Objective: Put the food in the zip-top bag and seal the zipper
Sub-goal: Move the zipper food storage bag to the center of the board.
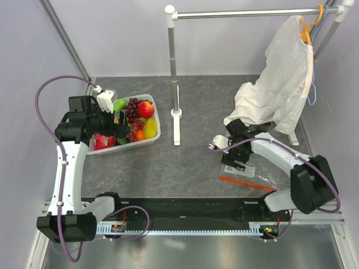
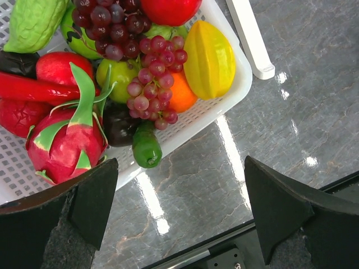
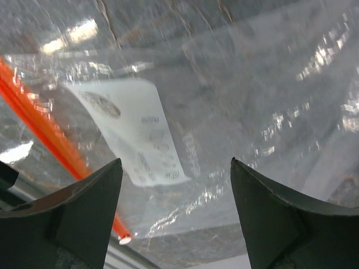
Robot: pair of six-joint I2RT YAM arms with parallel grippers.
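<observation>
The zip-top bag (image 1: 255, 175) lies flat on the bench (image 1: 190, 162) on the right side. Its zipper (image 1: 247, 183) is the edge nearest the arm bases. The strip's long axis runs roughly left to right and slants a little nearer at its right end, and the bag's body extends away from it. The right jaws stand wide open just over the film, either side of the white label (image 3: 132, 129), and grip nothing. Whether they touch the plastic cannot be told. The food (image 2: 154, 78) sits heaped in a white basket (image 2: 235, 89) at the far left, well apart from the bag. The left jaws hang wide open and empty over the basket's near rim.
</observation>
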